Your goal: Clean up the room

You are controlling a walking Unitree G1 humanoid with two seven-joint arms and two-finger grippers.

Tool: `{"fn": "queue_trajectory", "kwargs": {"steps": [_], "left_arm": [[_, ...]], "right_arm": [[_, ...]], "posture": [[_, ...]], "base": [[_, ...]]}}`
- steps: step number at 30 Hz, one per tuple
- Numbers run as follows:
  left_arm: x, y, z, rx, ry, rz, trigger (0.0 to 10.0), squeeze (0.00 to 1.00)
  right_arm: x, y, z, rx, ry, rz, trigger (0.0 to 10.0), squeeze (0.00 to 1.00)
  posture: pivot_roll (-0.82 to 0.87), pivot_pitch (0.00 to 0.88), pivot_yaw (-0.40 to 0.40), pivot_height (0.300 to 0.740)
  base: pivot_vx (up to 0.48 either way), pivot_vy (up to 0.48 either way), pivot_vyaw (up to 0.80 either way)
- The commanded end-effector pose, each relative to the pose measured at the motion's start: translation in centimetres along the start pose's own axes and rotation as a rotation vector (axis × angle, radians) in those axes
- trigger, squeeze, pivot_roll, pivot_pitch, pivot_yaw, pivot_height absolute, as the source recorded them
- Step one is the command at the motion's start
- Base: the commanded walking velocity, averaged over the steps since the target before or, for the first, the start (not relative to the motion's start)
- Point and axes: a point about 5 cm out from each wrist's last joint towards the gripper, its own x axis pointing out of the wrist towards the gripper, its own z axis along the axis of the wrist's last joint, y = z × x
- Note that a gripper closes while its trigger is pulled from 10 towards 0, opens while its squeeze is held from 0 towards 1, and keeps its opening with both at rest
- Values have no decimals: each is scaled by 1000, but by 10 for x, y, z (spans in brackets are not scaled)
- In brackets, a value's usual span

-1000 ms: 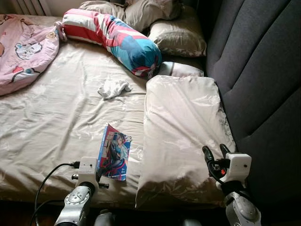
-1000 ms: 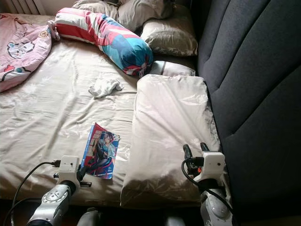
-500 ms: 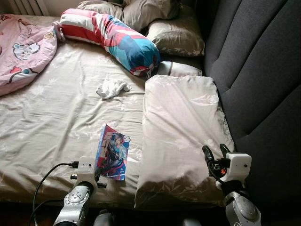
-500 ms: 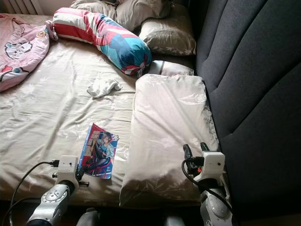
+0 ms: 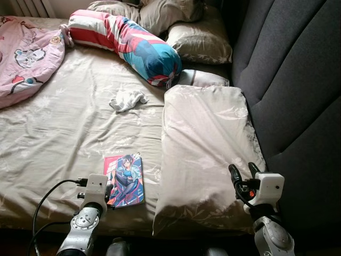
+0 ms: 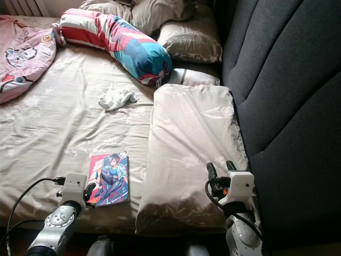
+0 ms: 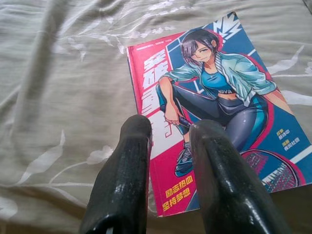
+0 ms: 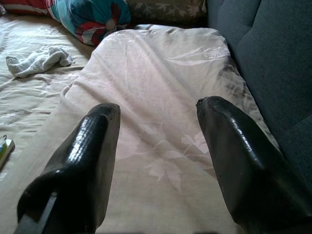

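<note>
While your left gripper (image 7: 168,134) hovers with jaws parted over the glossy pink-and-blue comic magazine (image 5: 124,180), your right gripper (image 5: 241,170), released, waits above the large beige pillow (image 5: 205,144).

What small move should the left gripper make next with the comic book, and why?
Probably draw the open left gripper back and leave the comic book lying there. The book lies flat on the sheet, and the open fingers hover well above its near edge.

Glossy paper comic (image 5: 124,181) on creased cloth sheet (image 5: 64,133), satiny pillow (image 5: 205,144).
</note>
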Motion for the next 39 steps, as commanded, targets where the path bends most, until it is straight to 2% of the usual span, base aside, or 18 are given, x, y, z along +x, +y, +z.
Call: {"fn": "queue_trajectory", "kwargs": {"steps": [1, 2, 3, 5, 6, 8, 15, 16, 20, 21, 22, 23, 24, 29, 31, 36, 39], "left_arm": [[-5, -8, -12, 0, 30, -54, 10000, 0], [-8, -16, -16, -6, 38, -121, 10000, 0], [-10, -18, -18, 7, 44, -138, 10000, 0], [-14, -19, -27, 82, 70, -136, 10000, 0], [-14, -19, -27, 82, 70, -136, 10000, 0], [-20, -13, -38, 125, 105, -93, 10000, 0], [-28, -3, -52, 103, 156, 17, 10000, 0], [-30, -5, -55, 88, 166, 8, 10000, 1000], [-30, -11, -58, 70, 179, 3, 10000, 1000], [-29, -15, -60, 29, 200, 9, 10000, 753], [-29, -16, -60, 16, 208, 11, 10000, 125], [-28, -17, -61, 5, 217, 13, 10000, 125], [-28, -17, -62, -5, 225, 15, 10000, 0], [-27, -12, -63, -4, 253, 76, 10000, 0], [-27, -6, -64, 39, 263, 123, 10000, 0], [-27, -3, -66, 52, 283, 148, 10000, 0], [-26, -5, -65, 88, 279, 139, 10000, 0]], "right_arm": [[-3, -1, -3, 6, 16, -7, 10000, 0], [-4, -2, -4, 5, 18, -7, 10000, 0], [-4, -2, -4, 5, 19, -7, 10000, 0], [-5, -2, -4, 4, 21, -8, 10000, 0], [-5, -2, -4, 4, 21, -8, 10000, 0], [-5, -2, -4, 4, 23, -8, 10000, 0], [-7, -2, -6, 4, 28, -4, 10000, 0], [-7, -1, -5, 4, 28, -3, 10000, 0], [-7, -1, -5, 3, 27, -2, 10000, 0], [-7, -2, -5, 1, 28, -2, 10000, 0], [-8, -2, -4, 0, 28, -2, 10000, 0], [-8, -3, -4, -1, 28, -2, 10000, 0], [-8, -3, -4, -2, 28, -2, 10000, 0], [-10, -6, -3, -8, 27, -6, 10000, 0], [-12, -6, -3, -10, 31, -5, 10000, 0], [-13, -3, -3, -8, 33, 1, 10000, 0], [-13, -3, -2, -7, 34, 4, 10000, 0]], "posture": [[-90, 309, -72, 635], [-92, 310, -71, 635], [-92, 310, -71, 635], [-92, 311, -69, 635], [-92, 311, -69, 635], [-94, 313, -69, 635], [-89, 318, -71, 635], [-92, 320, -72, 635], [-99, 324, -76, 635], [-102, 326, -78, 635], [-102, 326, -78, 635], [-107, 328, -79, 635], [-107, 328, -79, 635], [-116, 338, -83, 635], [-117, 345, -87, 635], [-119, 354, -92, 635], [-122, 362, -97, 635]], "base": [[0, 0, 0], [0, 0, 0], [0, 0, 0], [0, 0, 0], [0, 0, 0], [0, 0, 0], [0, 0, 0], [0, 0, 0], [0, 0, 0], [0, 0, 0], [0, 0, 0], [0, 0, 0], [0, 0, 0], [0, 0, 0], [0, 0, 0], [0, 0, 0], [0, 0, 0]]}}
